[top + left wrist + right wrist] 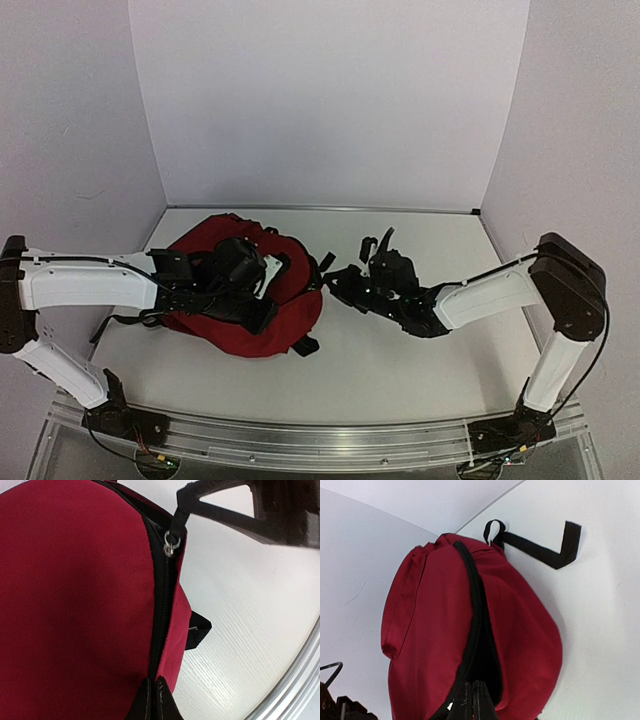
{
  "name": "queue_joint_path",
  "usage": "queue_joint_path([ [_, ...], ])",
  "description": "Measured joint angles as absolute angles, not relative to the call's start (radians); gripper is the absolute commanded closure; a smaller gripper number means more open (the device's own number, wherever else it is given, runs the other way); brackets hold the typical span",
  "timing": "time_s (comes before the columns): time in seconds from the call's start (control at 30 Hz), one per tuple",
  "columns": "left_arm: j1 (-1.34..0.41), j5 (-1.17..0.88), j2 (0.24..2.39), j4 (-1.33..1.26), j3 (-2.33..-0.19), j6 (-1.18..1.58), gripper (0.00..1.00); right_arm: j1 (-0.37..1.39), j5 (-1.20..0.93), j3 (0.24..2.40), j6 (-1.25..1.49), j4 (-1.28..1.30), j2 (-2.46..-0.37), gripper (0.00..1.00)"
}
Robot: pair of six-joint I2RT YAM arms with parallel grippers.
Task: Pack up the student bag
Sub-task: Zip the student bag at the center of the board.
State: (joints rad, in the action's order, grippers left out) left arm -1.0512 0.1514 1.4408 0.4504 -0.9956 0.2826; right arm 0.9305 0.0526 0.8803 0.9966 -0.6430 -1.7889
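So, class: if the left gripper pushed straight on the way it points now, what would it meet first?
The student bag: the left gripper is shut at its black zipper, which runs ahead; depth is unclear.

The top camera looks down from high up at the near edge and, from far off, sees the whole table (400, 370). Both wrist cameras sit very close to the student bag (75, 605), looking along its zipper (162, 605). All three views share that bag.

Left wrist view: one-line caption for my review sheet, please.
Left gripper, jaws shut, pinches the student bag's black zipper seam; metal slider at the far end, white table beyond.
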Motion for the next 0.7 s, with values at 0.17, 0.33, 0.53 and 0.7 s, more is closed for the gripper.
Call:
queue_joint_path([
  [0.17, -1.051, 0.099, 1.385, 0.471, -0.973, 0.318, 1.00, 0.854, 0.043, 0.884, 0.963, -0.633, -1.789, 1.00],
  [0.33, -1.047, 0.032, 1.351, 0.472, -0.936, 0.354, 1.00, 0.819, -0.003, 0.942, 0.916, -0.619, -1.801, 1.00],
  [0.53, -1.044, -0.094, 1.349, 0.464, -0.902, 0.389, 1.00, 0.790, -0.047, 1.038, 0.832, -0.598, -1.868, 1.00],
  [0.7, -1.044, -0.204, 1.349, 0.462, -0.874, 0.399, 1.00, 0.782, -0.083, 1.117, 0.784, -0.581, -1.935, 1.00],
])
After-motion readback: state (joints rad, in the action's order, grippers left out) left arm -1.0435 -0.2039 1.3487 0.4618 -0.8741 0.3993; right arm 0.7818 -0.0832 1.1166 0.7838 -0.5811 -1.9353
